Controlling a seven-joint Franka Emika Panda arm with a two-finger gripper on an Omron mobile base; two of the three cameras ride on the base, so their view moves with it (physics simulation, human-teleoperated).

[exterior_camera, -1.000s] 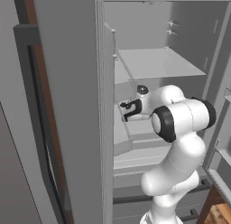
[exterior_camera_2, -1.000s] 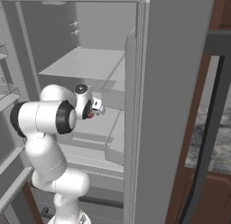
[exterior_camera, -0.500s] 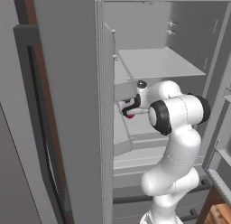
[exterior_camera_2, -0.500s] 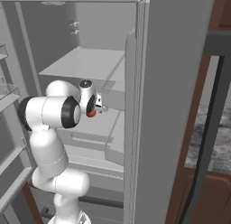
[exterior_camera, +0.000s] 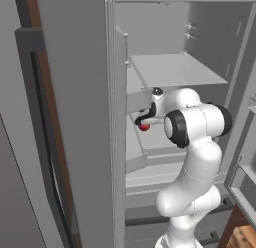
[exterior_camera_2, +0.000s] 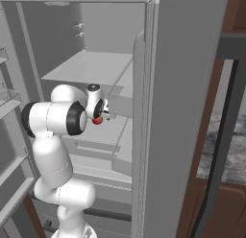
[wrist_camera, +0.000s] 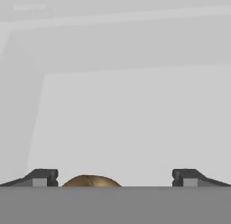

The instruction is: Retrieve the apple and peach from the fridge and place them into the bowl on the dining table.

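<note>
I see a small red fruit [exterior_camera: 144, 127] on the middle shelf [exterior_camera: 165, 142] inside the fridge [exterior_camera: 80, 117], near the middle of its width. I cannot tell if it is the apple or the peach. In the hand view a rounded brownish-orange top [wrist_camera: 90, 181] shows at the bottom edge, between the two finger tips and nearer to the left fingertip [wrist_camera: 43, 177]; it seems to be the same fruit, but I am not sure.

The gripper [exterior_camera: 142, 120] is right at this fruit, reaching into the fridge at the height of the middle shelf. Its jaws stand fully apart, with the fruit outside the gap between them, and they are not closed on it. From the right base view the red fruit [exterior_camera_2: 97, 121] is just beside the gripper [exterior_camera_2: 103, 114], partly covered by the hand.

Above it the upper shelf [exterior_camera: 175, 69] is pale grey and flat. The fridge doors are open on both sides; the left door [exterior_camera: 75, 142] stands in the foreground of the left base view. At the far right of the right base view I see a piece of mottled grey stone top [exterior_camera_2: 218, 146] with dark brown wood below.
</note>
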